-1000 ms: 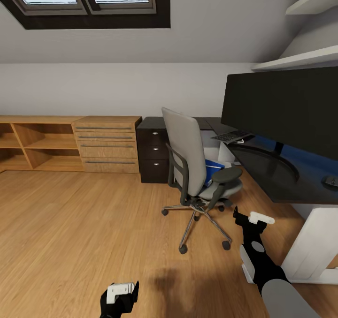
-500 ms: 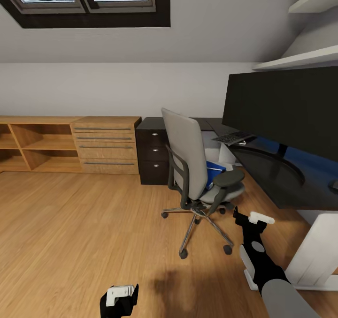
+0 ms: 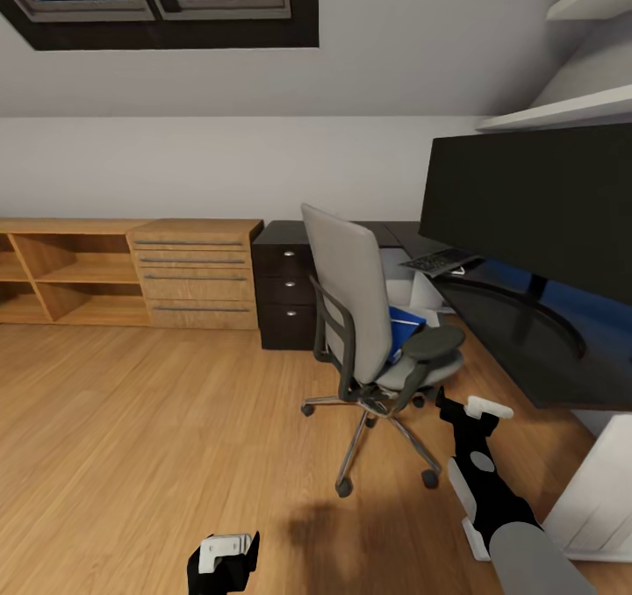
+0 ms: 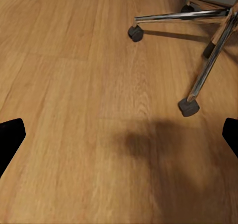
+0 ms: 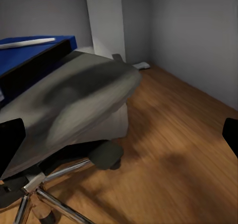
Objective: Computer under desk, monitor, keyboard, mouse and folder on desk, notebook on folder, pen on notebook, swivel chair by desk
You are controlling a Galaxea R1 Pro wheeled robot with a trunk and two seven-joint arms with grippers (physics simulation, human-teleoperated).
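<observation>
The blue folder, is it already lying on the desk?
No, the blue folder lies on the seat of the swivel chair, not on the black desk.

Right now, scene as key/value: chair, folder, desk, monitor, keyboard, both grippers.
chair: on the wood floor, beside the desk, back toward camera
folder: blue, lying on the chair seat, not yet on the desk
desk: black, at right
monitor: on the desk
keyboard: on the desk, far end
left gripper: open, empty, over bare floor
right gripper: open, empty, facing the chair seat
</observation>
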